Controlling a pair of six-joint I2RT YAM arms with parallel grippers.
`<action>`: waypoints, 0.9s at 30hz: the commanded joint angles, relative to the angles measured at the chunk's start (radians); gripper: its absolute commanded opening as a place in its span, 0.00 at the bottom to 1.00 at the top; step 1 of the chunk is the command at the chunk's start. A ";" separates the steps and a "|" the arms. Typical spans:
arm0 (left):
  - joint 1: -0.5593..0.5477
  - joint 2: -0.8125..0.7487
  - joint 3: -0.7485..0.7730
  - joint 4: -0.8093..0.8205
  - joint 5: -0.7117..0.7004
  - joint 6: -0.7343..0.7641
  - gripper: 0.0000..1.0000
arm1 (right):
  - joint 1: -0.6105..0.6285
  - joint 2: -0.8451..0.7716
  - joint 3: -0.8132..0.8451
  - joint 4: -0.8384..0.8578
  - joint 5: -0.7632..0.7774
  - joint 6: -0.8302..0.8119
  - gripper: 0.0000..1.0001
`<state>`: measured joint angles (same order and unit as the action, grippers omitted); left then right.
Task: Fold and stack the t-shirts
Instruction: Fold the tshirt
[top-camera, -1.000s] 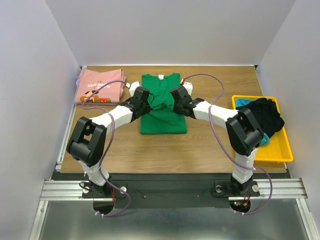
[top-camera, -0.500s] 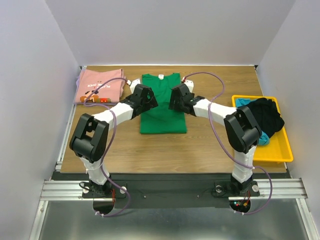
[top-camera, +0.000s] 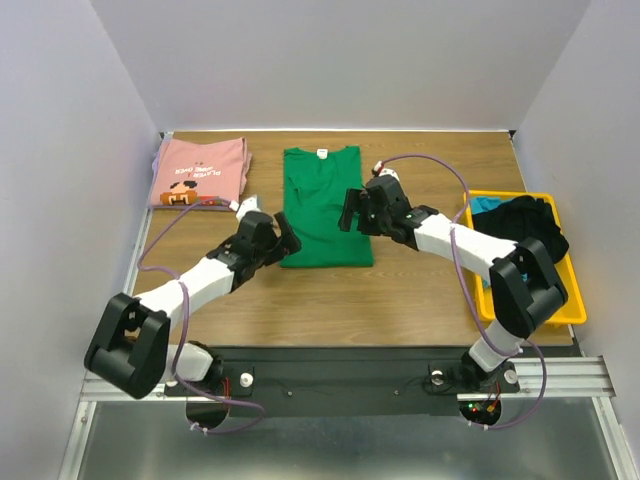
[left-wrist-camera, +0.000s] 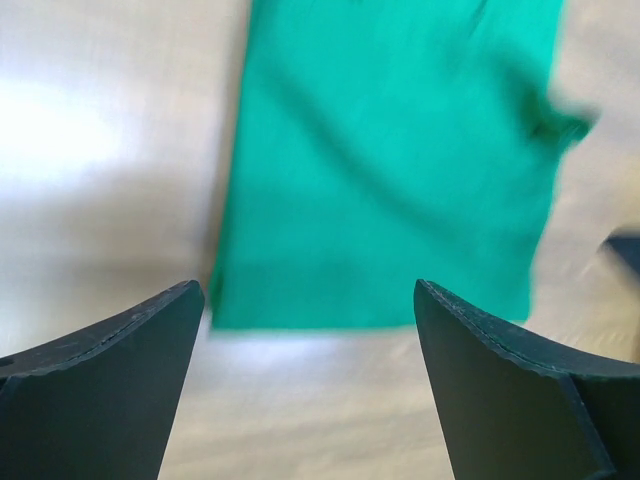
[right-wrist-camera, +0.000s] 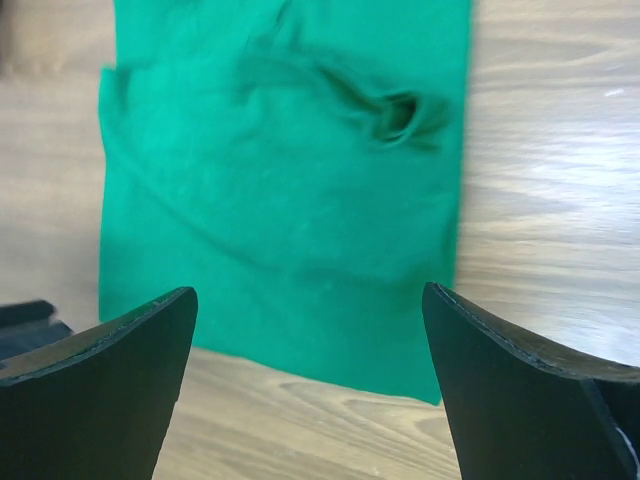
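Observation:
The green t-shirt (top-camera: 325, 205) lies flat mid-table, folded into a long narrow rectangle, its white neck label at the far end. The pink t-shirt (top-camera: 200, 172) lies folded at the far left, graphic up. My left gripper (top-camera: 286, 240) hangs open at the green shirt's near left edge, holding nothing. My right gripper (top-camera: 352, 211) is open over the shirt's right edge, also empty. The left wrist view shows the green t-shirt (left-wrist-camera: 400, 160) beyond the left gripper (left-wrist-camera: 305, 290). The right wrist view shows the green t-shirt (right-wrist-camera: 290, 180), slightly wrinkled, beyond the right gripper (right-wrist-camera: 308, 292).
A yellow tray (top-camera: 560, 300) at the right edge holds dark and teal cloth (top-camera: 525, 230). Bare wooden table (top-camera: 330, 300) lies between the green shirt and the arm bases. White walls close off three sides.
Both grippers have opened, let go of the green shirt and pulled back. The left arm swung toward the near left and the right arm toward the right. The shirt now lies flat.

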<state>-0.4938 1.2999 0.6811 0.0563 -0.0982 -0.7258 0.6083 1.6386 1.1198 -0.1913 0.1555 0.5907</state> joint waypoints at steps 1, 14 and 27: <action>-0.017 -0.089 -0.084 0.017 0.035 -0.056 0.98 | -0.002 0.058 0.069 0.064 -0.129 -0.041 1.00; -0.017 -0.211 -0.169 -0.044 -0.003 -0.093 0.98 | -0.093 0.423 0.411 0.062 -0.013 -0.080 1.00; -0.017 -0.105 -0.115 -0.039 -0.018 -0.070 0.98 | -0.110 0.054 0.120 0.064 -0.178 -0.068 1.00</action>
<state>-0.5087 1.1496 0.5190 0.0093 -0.1051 -0.8127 0.4870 1.8725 1.3922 -0.1432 0.0601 0.4786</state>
